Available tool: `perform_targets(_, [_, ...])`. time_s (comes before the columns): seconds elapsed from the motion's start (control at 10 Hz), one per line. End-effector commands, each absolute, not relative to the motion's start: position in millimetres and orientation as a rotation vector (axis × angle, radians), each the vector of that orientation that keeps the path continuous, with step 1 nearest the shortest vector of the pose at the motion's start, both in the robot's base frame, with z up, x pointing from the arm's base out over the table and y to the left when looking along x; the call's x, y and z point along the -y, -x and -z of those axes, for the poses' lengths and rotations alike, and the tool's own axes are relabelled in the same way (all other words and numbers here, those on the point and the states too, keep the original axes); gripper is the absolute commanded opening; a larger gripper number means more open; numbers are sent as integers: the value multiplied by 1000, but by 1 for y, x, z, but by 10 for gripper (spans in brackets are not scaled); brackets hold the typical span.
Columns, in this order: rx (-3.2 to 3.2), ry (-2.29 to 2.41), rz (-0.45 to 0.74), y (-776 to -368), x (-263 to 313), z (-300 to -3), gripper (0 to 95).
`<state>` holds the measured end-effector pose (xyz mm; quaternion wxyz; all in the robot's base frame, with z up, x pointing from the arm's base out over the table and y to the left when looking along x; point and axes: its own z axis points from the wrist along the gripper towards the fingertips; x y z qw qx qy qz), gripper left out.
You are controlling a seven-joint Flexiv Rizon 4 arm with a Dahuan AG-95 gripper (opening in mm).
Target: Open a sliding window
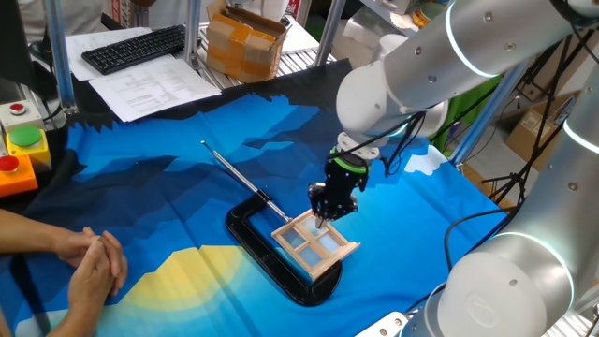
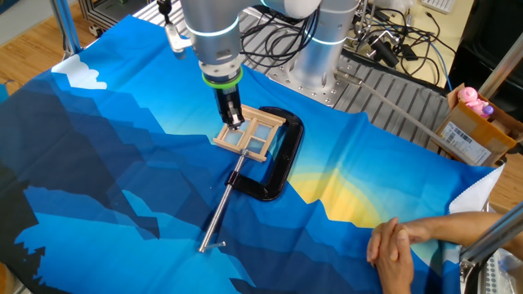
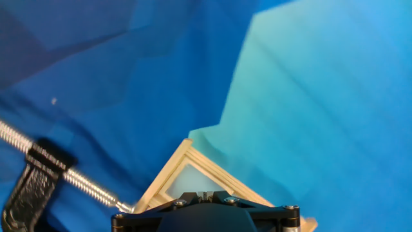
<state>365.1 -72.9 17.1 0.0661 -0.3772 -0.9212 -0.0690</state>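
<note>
The sliding window point(image 1: 323, 251) is a small light wood frame with pale bluish panes. It lies flat on the blue cloth, held in a black C-shaped clamp point(image 1: 267, 262). My gripper point(image 1: 321, 222) points straight down with its fingers together, and its tips touch the window's top near the far edge. In the other fixed view the gripper point(image 2: 235, 124) stands on the window point(image 2: 260, 135) at its left half. In the hand view the fingertips point(image 3: 205, 193) sit over a pane, with the window's corner point(image 3: 168, 177) in sight. I cannot tell whether they pinch a bar.
The clamp's metal rod point(image 1: 234, 173) sticks out toward the far left and also shows in the hand view point(image 3: 77, 180). A person's clasped hands point(image 1: 89, 264) rest at the near left edge. A keyboard point(image 1: 131, 47), a cardboard box point(image 1: 245, 42) and a button box point(image 1: 19, 150) stand behind.
</note>
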Motion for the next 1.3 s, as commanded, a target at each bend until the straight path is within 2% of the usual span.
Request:
perform_targets(0.1, [2735,1252,241,-364,73,-16,0])
perform_targets(1.3, [2751,1327,254,-359,71,-9,0])
